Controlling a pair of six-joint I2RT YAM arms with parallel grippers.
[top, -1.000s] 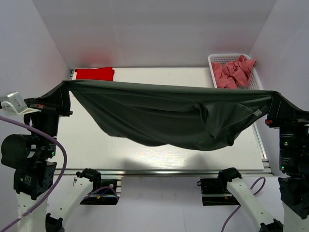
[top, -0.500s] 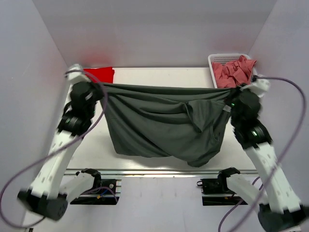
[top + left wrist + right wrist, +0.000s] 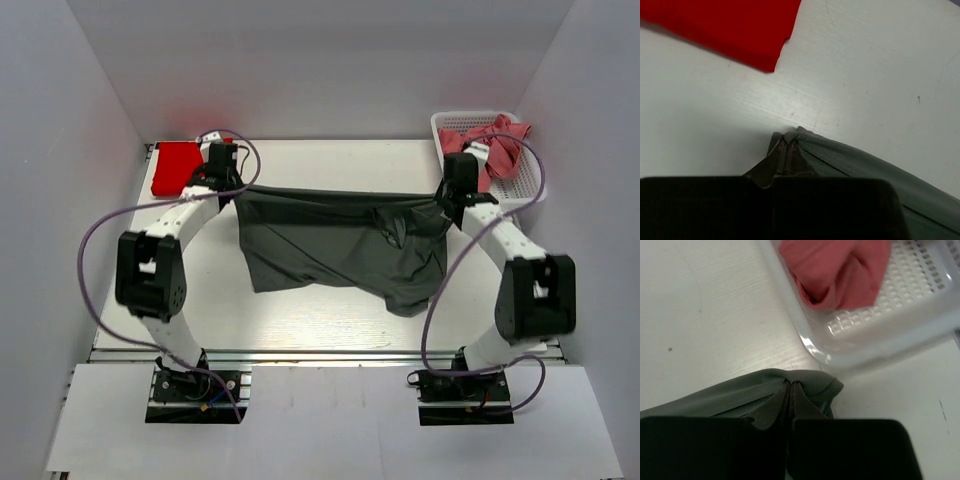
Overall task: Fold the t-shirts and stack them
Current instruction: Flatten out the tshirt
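The dark grey t-shirt point(image 3: 335, 245) is stretched across the table's middle, its top edge held up and its lower edge rumpled. My left gripper point(image 3: 232, 187) is shut on its left top corner point(image 3: 805, 142), a little above the table. My right gripper point(image 3: 447, 194) is shut on its right top corner point(image 3: 805, 380). A folded bright red t-shirt point(image 3: 178, 166) lies at the far left, just beyond my left gripper, and shows in the left wrist view point(image 3: 725, 25). Dusty pink t-shirts point(image 3: 490, 145) are heaped in the basket, and show in the right wrist view point(image 3: 840, 267).
The white mesh basket point(image 3: 447, 122) stands at the far right corner, its near wall point(image 3: 865, 335) close beyond my right gripper. White walls enclose the table on three sides. A metal rail point(image 3: 320, 352) runs along the table's near edge.
Both arms have swung forward and down from high at the sides to the table's far part. The grey shirt has gone from hanging stretched in the air to trailing on the table, its top edge still held up.
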